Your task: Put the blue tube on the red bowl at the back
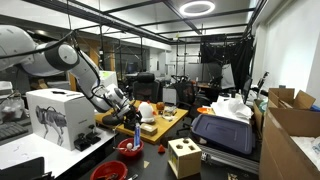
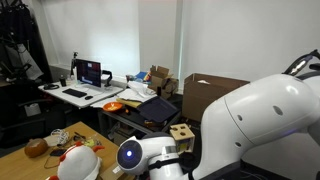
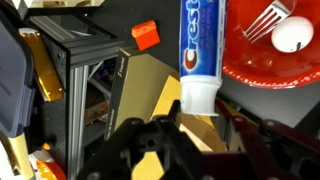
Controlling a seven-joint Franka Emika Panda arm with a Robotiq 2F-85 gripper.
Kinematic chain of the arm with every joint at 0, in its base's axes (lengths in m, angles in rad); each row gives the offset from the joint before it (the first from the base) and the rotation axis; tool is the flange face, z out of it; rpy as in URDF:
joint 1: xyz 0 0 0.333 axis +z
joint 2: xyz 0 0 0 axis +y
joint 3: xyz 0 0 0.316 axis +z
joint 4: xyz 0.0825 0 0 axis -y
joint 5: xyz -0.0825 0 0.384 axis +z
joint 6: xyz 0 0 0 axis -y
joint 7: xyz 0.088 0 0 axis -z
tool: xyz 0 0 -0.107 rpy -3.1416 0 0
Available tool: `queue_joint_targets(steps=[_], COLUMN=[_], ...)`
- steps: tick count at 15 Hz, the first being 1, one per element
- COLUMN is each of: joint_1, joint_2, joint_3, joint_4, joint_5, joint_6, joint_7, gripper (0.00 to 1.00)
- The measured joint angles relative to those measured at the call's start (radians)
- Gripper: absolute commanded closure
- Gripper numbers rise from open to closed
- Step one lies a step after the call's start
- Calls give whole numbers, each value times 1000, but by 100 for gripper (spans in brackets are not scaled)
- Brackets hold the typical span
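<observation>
blue tube (image 3: pixel 198 45) cropped above, red bowl (image 3: pixel 252 62) clipped

A round white ring light (image 1: pixel 197 7) glows overhead. Brown cardboard boxes (image 1: pixel 290 110) stand by the white wall (image 1: pixel 285 50), off the light wooden table's (image 1: pixel 172 121) edge.

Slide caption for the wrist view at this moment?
End effector gripping the blue tube by its cap end, beside the red bowl holding a silver fork.

Blue tube (image 3: pixel 198 45), Crest lettering, runs from 12 o'clock down to centre. Its white cap end is clamped between the dark fingers (image 3: pixel 165 130) of the gripper (image 3: pixel 196 125) at 6. Red bowl (image 3: pixel 250 65) at 2 holds a fork (image 3: pixel 266 18) and a white ball (image 3: pixel 291 36). Orange block (image 3: pixel 145 35) at 11. Black frame (image 3: pixel 75 60) at 9.
</observation>
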Motion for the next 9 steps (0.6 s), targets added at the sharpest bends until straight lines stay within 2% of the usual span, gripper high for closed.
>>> queue_joint_targets(steps=[5, 9], joint_1=[3, 4], joint_2=[-31, -53], joint_3=[49, 80], joint_4=[-118, -169], joint_5=[0, -1], joint_6=[0, 0], joint_7=[-62, -82], gripper=[90, 90])
